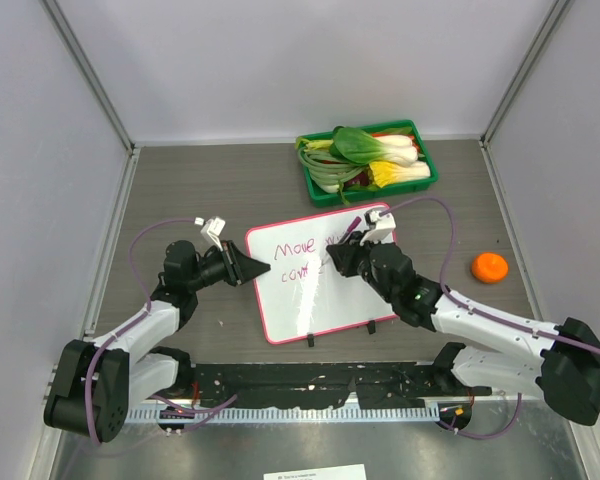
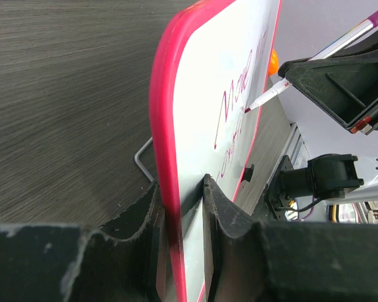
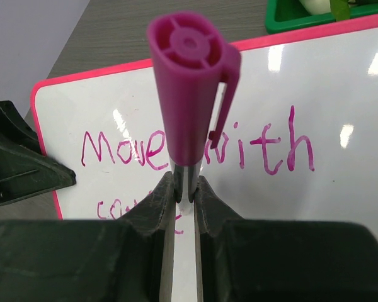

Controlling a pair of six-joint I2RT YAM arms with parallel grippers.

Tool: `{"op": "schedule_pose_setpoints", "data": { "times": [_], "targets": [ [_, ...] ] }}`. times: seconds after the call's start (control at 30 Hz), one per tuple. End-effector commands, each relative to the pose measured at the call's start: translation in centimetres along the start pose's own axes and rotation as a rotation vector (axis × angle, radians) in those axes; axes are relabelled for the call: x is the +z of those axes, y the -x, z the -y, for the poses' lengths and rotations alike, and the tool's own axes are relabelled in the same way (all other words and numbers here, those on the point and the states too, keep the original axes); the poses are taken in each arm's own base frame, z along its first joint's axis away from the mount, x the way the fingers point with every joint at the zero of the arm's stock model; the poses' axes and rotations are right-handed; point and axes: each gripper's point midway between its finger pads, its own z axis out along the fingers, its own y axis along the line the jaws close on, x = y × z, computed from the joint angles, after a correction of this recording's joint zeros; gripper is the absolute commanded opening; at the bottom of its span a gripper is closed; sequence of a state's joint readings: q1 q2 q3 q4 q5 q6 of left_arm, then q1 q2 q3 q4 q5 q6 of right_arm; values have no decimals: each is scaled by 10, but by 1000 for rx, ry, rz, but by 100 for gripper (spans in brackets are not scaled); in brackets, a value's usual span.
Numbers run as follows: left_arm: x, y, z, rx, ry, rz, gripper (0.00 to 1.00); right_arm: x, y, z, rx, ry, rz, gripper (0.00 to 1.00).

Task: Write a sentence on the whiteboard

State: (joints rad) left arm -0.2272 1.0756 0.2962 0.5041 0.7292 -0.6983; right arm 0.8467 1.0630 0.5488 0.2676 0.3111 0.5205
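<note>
The whiteboard (image 1: 315,295), white with a pink-red frame, lies tilted at the table's middle, with "Move with" and the start of a second line in magenta. My left gripper (image 1: 258,268) is shut on its left edge (image 2: 167,157), one finger on each face. My right gripper (image 1: 332,262) is shut on a magenta marker (image 3: 188,94); the purple cap sits on the marker's back end and points at the camera. In the left wrist view the marker's tip (image 2: 248,110) touches the board (image 2: 208,94) below the first line of writing.
A green tray (image 1: 371,160) of bok choy and other vegetables stands at the back. An orange fruit (image 1: 489,267) lies at the right. Grey walls close the table on three sides. The board's black feet (image 1: 372,324) rest near the front rail.
</note>
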Motion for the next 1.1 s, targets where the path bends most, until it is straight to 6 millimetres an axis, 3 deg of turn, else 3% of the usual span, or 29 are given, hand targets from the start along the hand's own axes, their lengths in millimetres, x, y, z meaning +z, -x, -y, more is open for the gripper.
{"op": "schedule_pose_setpoints", "data": {
  "times": [0.0, 0.53, 0.83, 1.07],
  "targets": [
    [-1, -4, -27, 75, 107, 16, 0, -4, -1, 3, 8, -1, 2, 1],
    [-1, -4, -28, 75, 108, 17, 0, -10, -14, 6, 8, 13, -34, 0],
    [-1, -3, -28, 76, 108, 19, 0, -13, -8, 5, 31, 19, -11, 1],
    [-2, -3, -27, 77, 108, 20, 0, -15, 12, -7, 57, 54, 43, 1]
  ]
}}
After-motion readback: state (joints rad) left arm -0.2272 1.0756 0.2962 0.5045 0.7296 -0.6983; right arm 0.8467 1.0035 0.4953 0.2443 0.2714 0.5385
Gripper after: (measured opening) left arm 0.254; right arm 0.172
